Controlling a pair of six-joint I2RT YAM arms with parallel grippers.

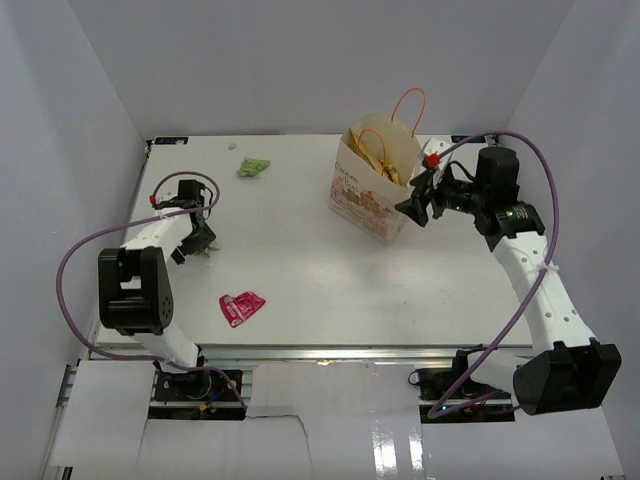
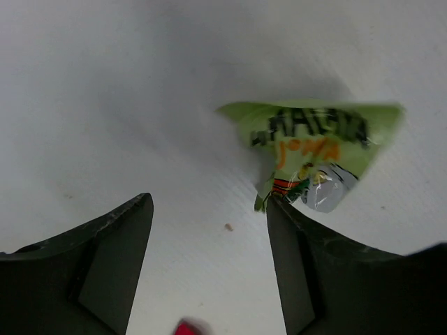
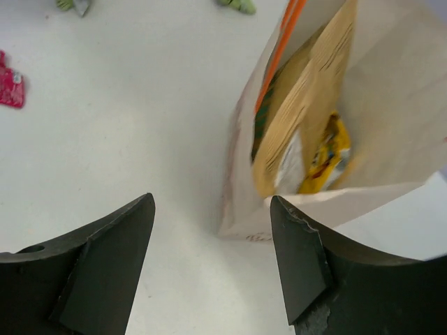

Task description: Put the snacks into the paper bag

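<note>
The paper bag [image 1: 370, 190] stands upright at the table's back right, with orange handles and a yellow packet [image 3: 327, 155] inside it. My right gripper [image 1: 416, 209] is open and empty beside the bag's right corner; the bag's wall [image 3: 391, 84] fills the right of its wrist view. My left gripper [image 1: 203, 243] is open over the table at the left. A green packet [image 2: 314, 150] is tipped up off the table, its lower end at the right fingertip [image 2: 279, 216], outside the jaws. A second green packet [image 1: 253, 167] lies at the back. A magenta-pink packet [image 1: 241, 306] lies near the front left.
The table's white walls rise at the left, back and right. A small pale scrap [image 1: 233, 146] lies at the back edge. Purple cables loop over both arms. The magenta-pink packet [image 3: 10, 87] and both green packets show at the top of the right wrist view.
</note>
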